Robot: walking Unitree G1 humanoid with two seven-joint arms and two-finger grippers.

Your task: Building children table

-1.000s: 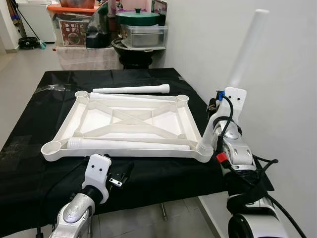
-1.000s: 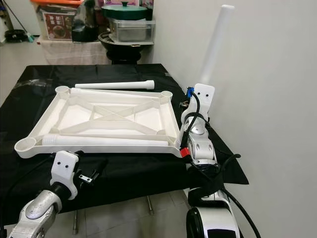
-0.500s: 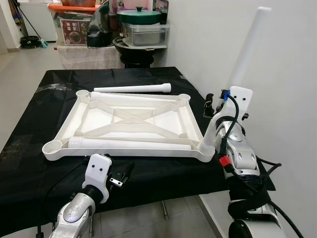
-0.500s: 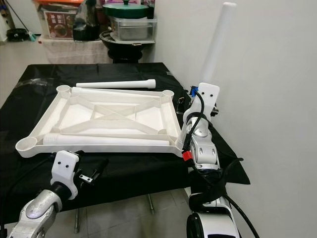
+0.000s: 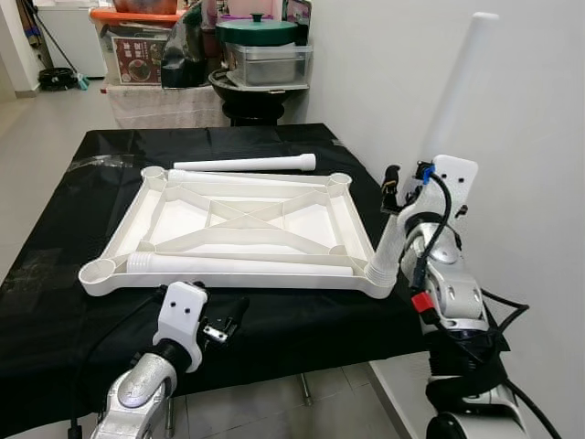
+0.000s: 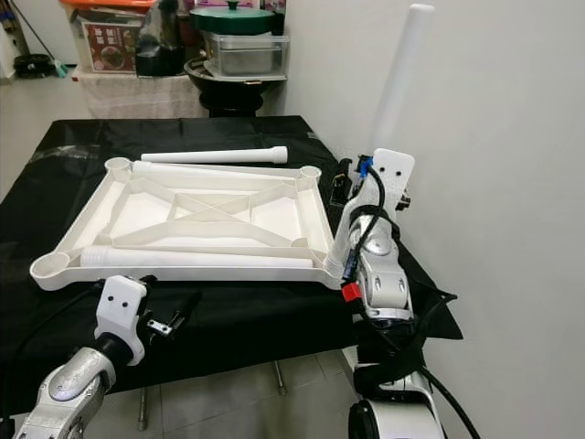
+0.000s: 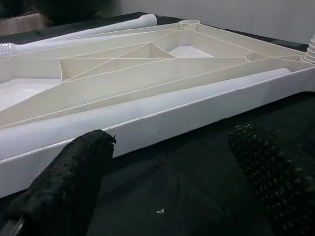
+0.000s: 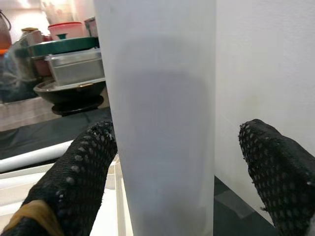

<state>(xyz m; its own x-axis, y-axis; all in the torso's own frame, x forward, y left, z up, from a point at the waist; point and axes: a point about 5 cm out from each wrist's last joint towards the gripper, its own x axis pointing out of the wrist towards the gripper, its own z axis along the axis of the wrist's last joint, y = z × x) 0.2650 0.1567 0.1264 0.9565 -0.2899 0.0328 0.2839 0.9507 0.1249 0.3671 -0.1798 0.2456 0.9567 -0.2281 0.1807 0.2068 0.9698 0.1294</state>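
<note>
Standing upright in the near right corner socket of the white tabletop [image 5: 247, 219] is a long white leg [image 5: 439, 137], rising past the wall beside it. The tabletop lies upside down, ribs showing, on a table draped in a black cloth [image 5: 55, 256]. The right gripper [image 5: 402, 187] sits around that upright leg a little above the socket. In the right wrist view its two black fingers [image 8: 74, 182] stand spread on either side of the tube with a gap on the far finger's side, so the claw is released rather than clenched on it. The near finger is close against the leg; whether it touches I cannot tell.

The left gripper [image 5: 224, 325] hovers low over the cloth just in front of the tabletop's near edge, fingers wide apart and holding nothing.

A second leg [image 5: 242, 265] lies inside the frame along its near rim. A third leg [image 5: 242, 165] rests on the cloth just beyond the far edge. Behind the table stand a clear plastic box and a green lidded pot [image 5: 256, 32].
</note>
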